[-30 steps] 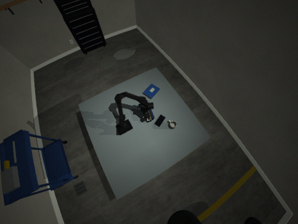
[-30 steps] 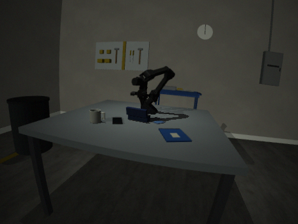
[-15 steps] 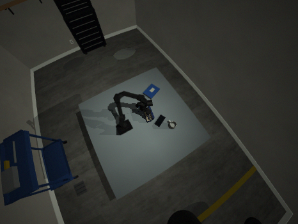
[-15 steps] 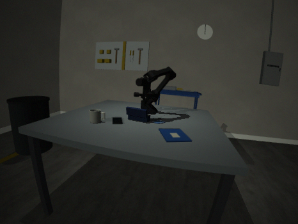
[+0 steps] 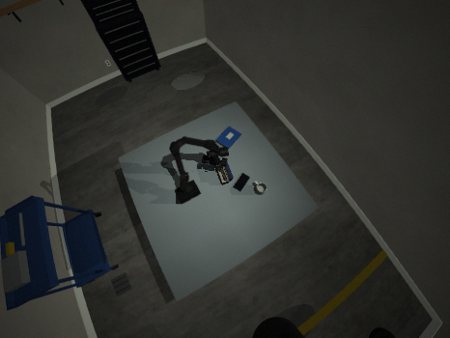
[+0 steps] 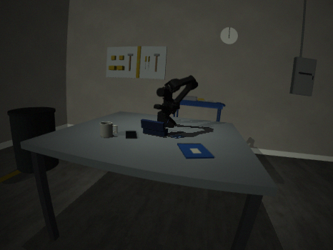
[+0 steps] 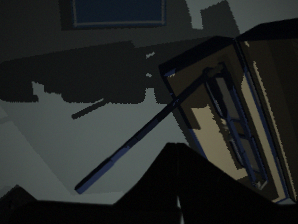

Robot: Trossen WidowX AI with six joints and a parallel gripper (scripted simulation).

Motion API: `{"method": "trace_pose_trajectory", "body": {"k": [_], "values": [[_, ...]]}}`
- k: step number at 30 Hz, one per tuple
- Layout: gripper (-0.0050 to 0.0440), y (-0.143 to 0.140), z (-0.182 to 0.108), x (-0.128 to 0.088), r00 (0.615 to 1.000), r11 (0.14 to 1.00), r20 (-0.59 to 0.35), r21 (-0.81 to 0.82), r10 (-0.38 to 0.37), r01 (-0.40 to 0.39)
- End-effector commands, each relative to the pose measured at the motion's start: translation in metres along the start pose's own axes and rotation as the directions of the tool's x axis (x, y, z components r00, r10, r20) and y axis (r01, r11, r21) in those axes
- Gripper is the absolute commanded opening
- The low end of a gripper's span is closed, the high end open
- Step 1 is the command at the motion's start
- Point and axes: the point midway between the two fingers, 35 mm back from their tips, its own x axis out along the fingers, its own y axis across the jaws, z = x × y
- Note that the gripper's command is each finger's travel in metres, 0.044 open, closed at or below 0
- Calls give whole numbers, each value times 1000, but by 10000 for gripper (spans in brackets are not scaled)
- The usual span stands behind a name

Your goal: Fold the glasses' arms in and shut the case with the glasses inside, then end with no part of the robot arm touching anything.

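Observation:
The blue glasses case [image 5: 223, 173] lies open on the grey table; it also shows in the exterior view [image 6: 153, 127] and in the wrist view [image 7: 240, 105], where its tan lining is visible. The dark-framed glasses [image 7: 235, 125] lie inside the case. One arm of the glasses [image 7: 135, 137] sticks out straight over the case edge onto the table. My gripper [image 7: 174, 151] is shut and empty, just above and beside the case near that arm; it also shows in the top view [image 5: 215, 158]. I cannot tell whether it touches the arm.
A blue book with a white label [image 5: 228, 137] lies beyond the case, also seen in the exterior view [image 6: 195, 150]. A black phone [image 5: 240, 182] and a white mug [image 5: 260, 187] lie to the case's other side.

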Motion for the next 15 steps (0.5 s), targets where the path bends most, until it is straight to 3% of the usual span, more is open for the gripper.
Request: {"method": "trace_pose_trajectory", "body": {"k": [1,15], "values": [[0,6,7,0,1000,992,5,-123,3,-2],[0,25,26,0,1000,843,12,-538,12,-4]]}}
